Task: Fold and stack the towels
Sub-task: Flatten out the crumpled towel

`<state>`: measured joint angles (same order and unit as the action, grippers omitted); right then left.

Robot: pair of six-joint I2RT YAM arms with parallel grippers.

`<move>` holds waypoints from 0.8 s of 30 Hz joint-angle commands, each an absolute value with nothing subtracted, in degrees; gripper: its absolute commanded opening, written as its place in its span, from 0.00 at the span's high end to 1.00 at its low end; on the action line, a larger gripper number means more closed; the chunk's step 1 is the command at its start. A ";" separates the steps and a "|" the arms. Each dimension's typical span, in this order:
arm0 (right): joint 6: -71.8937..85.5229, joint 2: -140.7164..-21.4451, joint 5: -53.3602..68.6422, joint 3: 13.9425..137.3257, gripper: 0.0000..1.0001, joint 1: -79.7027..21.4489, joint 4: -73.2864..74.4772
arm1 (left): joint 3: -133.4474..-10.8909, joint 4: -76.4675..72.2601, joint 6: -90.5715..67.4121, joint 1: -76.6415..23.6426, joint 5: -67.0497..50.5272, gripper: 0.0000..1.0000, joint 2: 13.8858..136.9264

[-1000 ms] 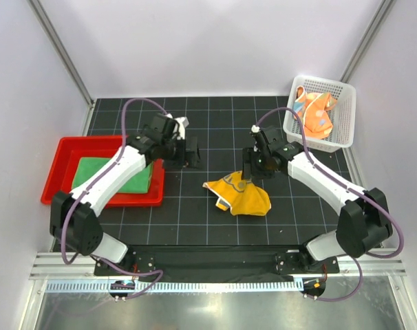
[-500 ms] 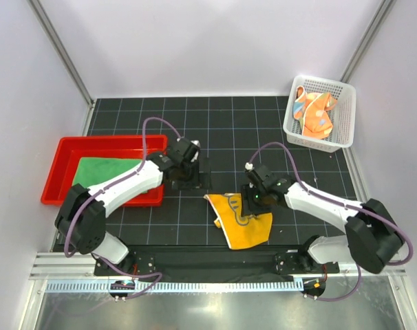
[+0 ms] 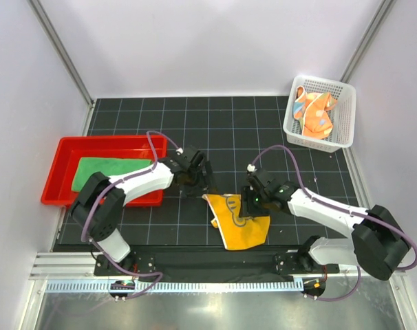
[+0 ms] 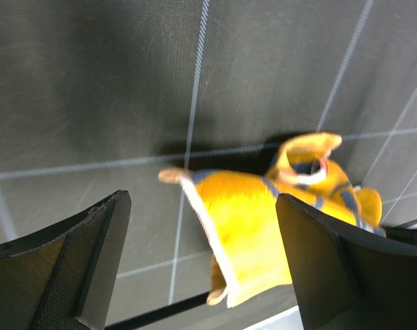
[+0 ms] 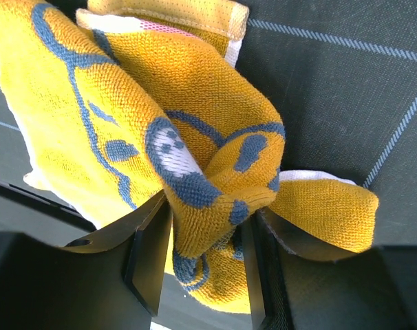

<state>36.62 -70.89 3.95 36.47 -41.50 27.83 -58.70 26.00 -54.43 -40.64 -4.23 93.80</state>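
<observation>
A yellow-orange towel with blue cartoon lines (image 3: 239, 223) lies crumpled on the black grid mat near the front edge. My right gripper (image 3: 252, 204) is shut on a bunched fold of it (image 5: 215, 185), with the cloth squeezed between both fingers (image 5: 150, 254). Just left of the towel, my left gripper (image 3: 198, 182) hangs open, and the towel's corner (image 4: 263, 220) lies beyond its spread fingers. The green towel (image 3: 109, 170) lies flat in the red tray. The orange dotted towel (image 3: 313, 113) sits crumpled in the white basket.
The red tray (image 3: 54, 185) sits at the left of the mat, close to my left arm. The white mesh basket (image 3: 343, 117) stands at the back right corner. The mat's front edge and a metal rail run just below the yellow towel.
My right gripper has dragged the yellow towel toward the front edge and tightened on it. My left arm has swung right and down to the towel's left corner.
</observation>
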 commanded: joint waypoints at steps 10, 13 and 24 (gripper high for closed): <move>37.97 -65.83 -1.39 35.42 0.55 -42.36 24.70 | -62.84 19.43 -59.42 -42.71 -7.21 0.74 102.13; 35.87 -65.92 -11.13 39.71 0.65 -42.36 28.46 | -68.53 18.99 -55.56 -42.63 -7.29 1.00 102.39; 26.63 -64.78 -27.90 63.46 0.70 -42.36 47.99 | -90.98 20.75 -39.21 -40.87 -16.58 1.00 99.33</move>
